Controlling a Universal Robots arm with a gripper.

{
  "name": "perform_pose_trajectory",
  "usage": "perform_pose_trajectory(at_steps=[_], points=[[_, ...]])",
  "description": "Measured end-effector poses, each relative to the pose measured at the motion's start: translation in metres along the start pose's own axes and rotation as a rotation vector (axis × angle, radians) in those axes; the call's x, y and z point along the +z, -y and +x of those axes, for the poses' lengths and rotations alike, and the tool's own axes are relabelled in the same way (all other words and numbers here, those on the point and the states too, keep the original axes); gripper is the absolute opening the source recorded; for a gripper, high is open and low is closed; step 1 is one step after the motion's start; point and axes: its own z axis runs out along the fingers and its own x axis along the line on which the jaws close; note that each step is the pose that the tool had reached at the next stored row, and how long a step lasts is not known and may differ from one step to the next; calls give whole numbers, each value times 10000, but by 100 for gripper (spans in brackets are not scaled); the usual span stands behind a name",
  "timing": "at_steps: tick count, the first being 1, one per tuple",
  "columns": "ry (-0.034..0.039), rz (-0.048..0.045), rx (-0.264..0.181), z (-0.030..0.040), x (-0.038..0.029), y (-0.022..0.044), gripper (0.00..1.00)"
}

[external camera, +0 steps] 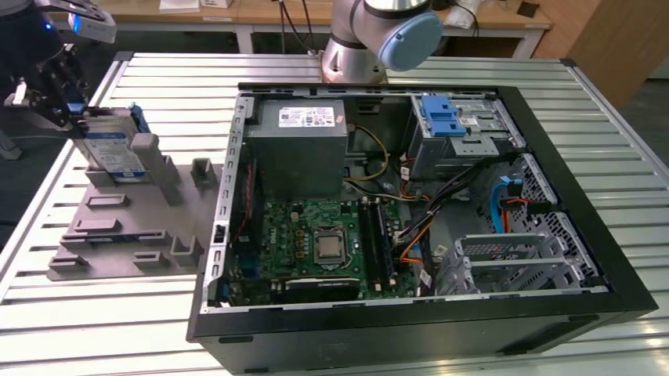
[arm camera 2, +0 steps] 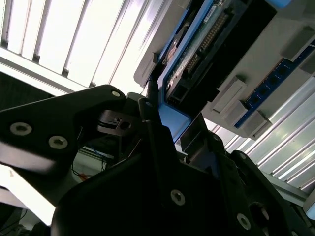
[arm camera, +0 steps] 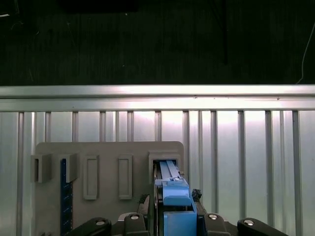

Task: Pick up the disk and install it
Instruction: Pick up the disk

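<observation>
Your gripper (external camera: 65,117) sits at ten o'clock in the exterior view, clenched on the blue frame edge of the disk (external camera: 113,153). The disk stands upright in a slot of the grey holder (external camera: 115,227), at nine o'clock from the open computer case (external camera: 397,333) on the slatted table (external camera: 105,329). Both wrist views show the fingers (arm camera: 147,216) flanking the disk's blue frame.

Grey rack posts (external camera: 144,160) beside disk (external camera: 113,153); open air above.
</observation>
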Motion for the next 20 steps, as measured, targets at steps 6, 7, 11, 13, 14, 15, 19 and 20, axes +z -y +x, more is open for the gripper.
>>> perform_pose_trajectory(at_steps=[6, 7, 11, 13, 14, 15, 19, 20], points=[[-1, -1, 0, 0, 7, 0, 42], [-1, -1, 0, 0, 7, 0, 36], [0, 0, 0, 0, 8, 1, 36], [0, 0, 0, 0, 8, 1, 36], [0, 0, 0, 0, 9, 1, 36], [0, 0, 0, 0, 9, 1, 36], [1, 3, 0, 0, 1, 0, 36], [2, 3, 0, 0, -5, 0, 36]])
